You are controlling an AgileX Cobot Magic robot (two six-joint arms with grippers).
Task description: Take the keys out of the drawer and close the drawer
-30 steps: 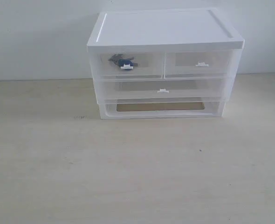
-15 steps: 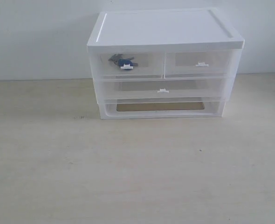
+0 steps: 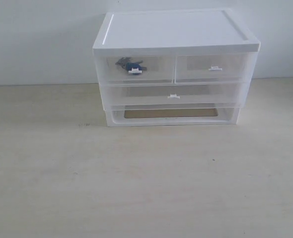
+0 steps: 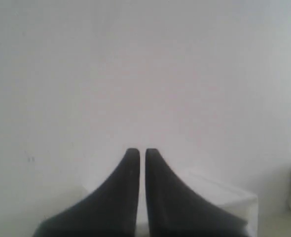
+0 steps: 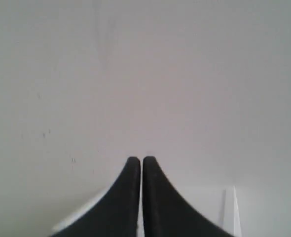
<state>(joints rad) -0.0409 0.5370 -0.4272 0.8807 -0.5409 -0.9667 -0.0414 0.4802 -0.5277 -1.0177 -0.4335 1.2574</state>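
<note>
The keys (image 3: 130,65), a small grey bunch with a blue fob, lie inside the upper left drawer (image 3: 136,69) of a white-topped translucent drawer unit (image 3: 176,29) at the back of the table. That drawer stands pushed in, its white tab handle (image 3: 134,71) facing front. Neither arm shows in the exterior view. My left gripper (image 4: 142,153) is shut with nothing in it, facing a pale wall above a blurred white box edge (image 4: 224,197). My right gripper (image 5: 141,161) is likewise shut and empty, pointed at the wall.
The twin upper right drawer (image 3: 213,67) and the full-width drawer (image 3: 174,94) below are pushed in. The unit's bottom slot (image 3: 171,113) is an open frame. The pale wooden table (image 3: 146,183) stretches in front of the unit, and a white wall stands behind.
</note>
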